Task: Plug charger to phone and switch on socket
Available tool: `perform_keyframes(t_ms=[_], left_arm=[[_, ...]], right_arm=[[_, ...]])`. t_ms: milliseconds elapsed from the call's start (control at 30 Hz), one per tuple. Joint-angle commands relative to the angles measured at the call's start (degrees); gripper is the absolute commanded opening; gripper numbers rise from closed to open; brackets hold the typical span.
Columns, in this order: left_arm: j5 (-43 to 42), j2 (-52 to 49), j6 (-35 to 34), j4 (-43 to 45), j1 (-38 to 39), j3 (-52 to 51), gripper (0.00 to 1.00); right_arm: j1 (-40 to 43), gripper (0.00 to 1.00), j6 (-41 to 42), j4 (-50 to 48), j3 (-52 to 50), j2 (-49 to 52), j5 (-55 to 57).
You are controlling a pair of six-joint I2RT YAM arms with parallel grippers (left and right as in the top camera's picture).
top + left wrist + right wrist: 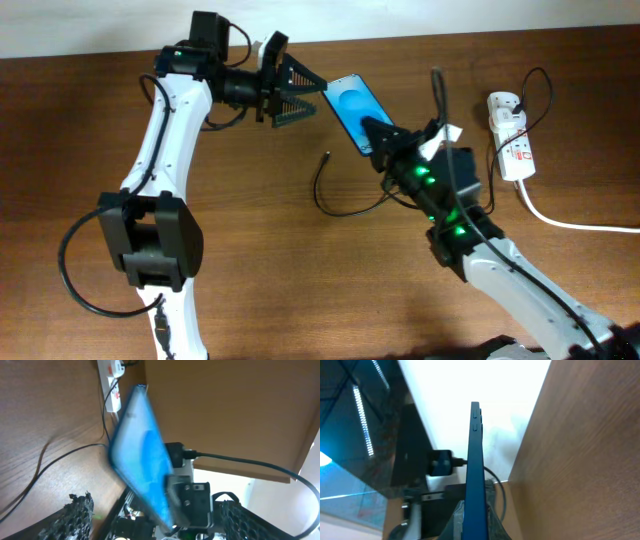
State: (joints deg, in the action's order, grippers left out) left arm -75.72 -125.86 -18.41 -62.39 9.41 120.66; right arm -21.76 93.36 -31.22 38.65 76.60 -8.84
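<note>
The left arm (165,130) rises from the near edge of the table (250,290) and bends right at the top. Its left tool (300,90) lies level, jaws spread wide and holding nothing, facing the phone (350,103). The right arm (450,215) stretches up-left from the lower right corner. Its right tool (380,135) is clamped on the phone's nearer end and hides that end. The charger (328,190) lies loose on the wood, its tip near the phone but apart. The socket (510,135) sits far right. The left wrist view shows the phone blurred, and it is held up clear of the table.
</note>
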Motion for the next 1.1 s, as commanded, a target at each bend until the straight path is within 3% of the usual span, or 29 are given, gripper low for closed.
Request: perform_keyframes(t_ms=[0,300,767,1067], left_arm=[[0.7,0.3,-4.1,1.9,0.7,1.1,0.77],[4.8,0.3,-6.4,2.0,1.4,1.1,0.64],[8.4,0.3,-15.1,8.0,2.8,1.1,0.56],[11.6,0.3,-15.5,8.2,3.6,1.1,0.38]], right_arm=[[-2.1,0.04,0.6,-2.1,2.6,2.8,5.7],[-2.3,0.04,0.6,-2.1,8.0,6.8,6.2],[-4.1,0.04,0.8,-2.0,8.9,6.8,7.1],[-6.8,0.04,4.7,-1.8,10.3,8.8,8.7]])
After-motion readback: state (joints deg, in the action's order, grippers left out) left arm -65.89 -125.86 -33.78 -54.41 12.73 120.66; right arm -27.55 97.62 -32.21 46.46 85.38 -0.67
